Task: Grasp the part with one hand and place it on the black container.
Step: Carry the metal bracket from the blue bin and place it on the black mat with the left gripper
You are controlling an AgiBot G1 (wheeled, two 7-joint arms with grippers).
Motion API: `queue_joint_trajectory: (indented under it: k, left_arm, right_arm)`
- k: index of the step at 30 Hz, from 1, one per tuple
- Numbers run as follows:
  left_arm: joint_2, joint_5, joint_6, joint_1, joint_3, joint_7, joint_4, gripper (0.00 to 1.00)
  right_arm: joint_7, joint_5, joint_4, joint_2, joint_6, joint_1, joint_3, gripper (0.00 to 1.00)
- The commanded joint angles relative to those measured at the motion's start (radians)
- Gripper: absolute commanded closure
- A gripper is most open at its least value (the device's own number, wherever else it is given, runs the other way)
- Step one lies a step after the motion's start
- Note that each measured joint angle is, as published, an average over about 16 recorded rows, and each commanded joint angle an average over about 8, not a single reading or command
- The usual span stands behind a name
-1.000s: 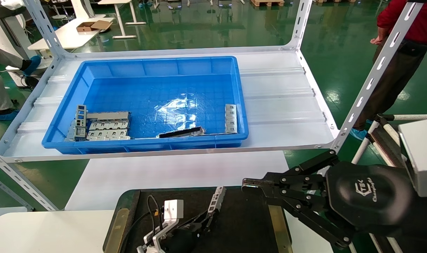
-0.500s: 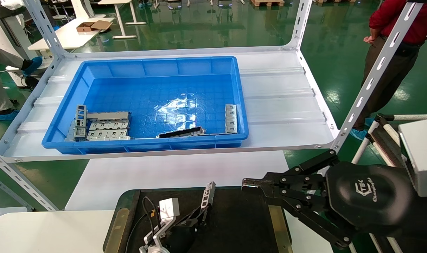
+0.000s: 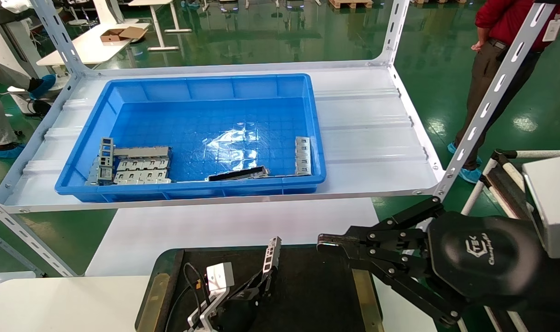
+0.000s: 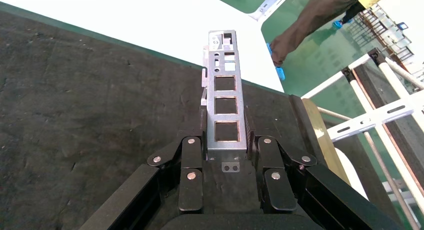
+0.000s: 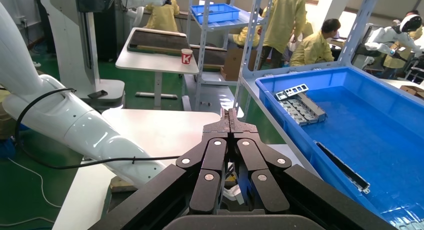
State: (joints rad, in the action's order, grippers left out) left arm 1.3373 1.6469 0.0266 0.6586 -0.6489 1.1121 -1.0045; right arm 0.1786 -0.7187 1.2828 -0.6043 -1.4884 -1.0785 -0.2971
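Observation:
The part [image 3: 271, 253], a silver-grey strip with square cutouts, is held by its near end in my left gripper [image 3: 264, 282]. In the left wrist view the jaws are closed on the strip's sides, and the part [image 4: 225, 94] sticks out past my left gripper [image 4: 226, 140]. It is over the black container [image 3: 317, 286], which also fills the left wrist view [image 4: 75, 104]. The part tilts with its far end raised, and I cannot tell whether it touches the tray. My right gripper [image 3: 324, 244] is shut and empty, parked over the tray's right side; it also shows in the right wrist view [image 5: 230, 115].
The big blue bin [image 3: 192, 189] stands on the white shelf beyond the tray. It holds a bunch of grey brackets [image 3: 137, 166], a dark long bar [image 3: 238, 174] and one more bracket [image 3: 303, 156]. A slanted shelf post [image 3: 487, 101] and a standing person [image 3: 492, 69] are at the right.
My left gripper has carried the part leftward over the tray, most of it in the first half second. The right arm has not moved. The person at the right has shifted.

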Motion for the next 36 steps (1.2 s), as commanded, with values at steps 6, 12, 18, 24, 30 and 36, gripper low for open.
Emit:
queue_joint_trajectory:
  k: [6,12,18,24,30,36]
  left_arm:
    - [-0.002,-0.011,0.026,-0.011,-0.009,-0.006,0.005,1.00]
    - [0.000,-0.024,0.039,-0.013,-0.017,-0.017,0.021,1.00]
    - [0.001,-0.041,0.054,-0.016,-0.028,-0.030,0.029,1.00]
    - [0.001,-0.062,0.074,-0.020,-0.039,-0.046,0.038,1.00]
    - [0.002,-0.089,0.093,-0.020,-0.051,-0.065,0.047,1.00]
    - [0.002,-0.121,0.110,-0.019,-0.065,-0.085,0.052,0.98]
  right_arm:
    - [0.000,0.000,0.000,0.000,0.000,0.000,0.000,1.00]
    - [0.000,0.000,0.000,0.000,0.000,0.000,-0.001,1.00]
    - [-0.001,0.001,0.000,0.000,0.000,0.000,-0.001,1.00]
    - [-0.001,0.001,0.000,0.001,0.001,0.000,-0.001,1.00]
    - [-0.001,0.001,0.000,0.001,0.001,0.000,-0.002,1.00]
    - [-0.001,0.001,0.000,0.001,0.001,0.000,-0.002,0.97]
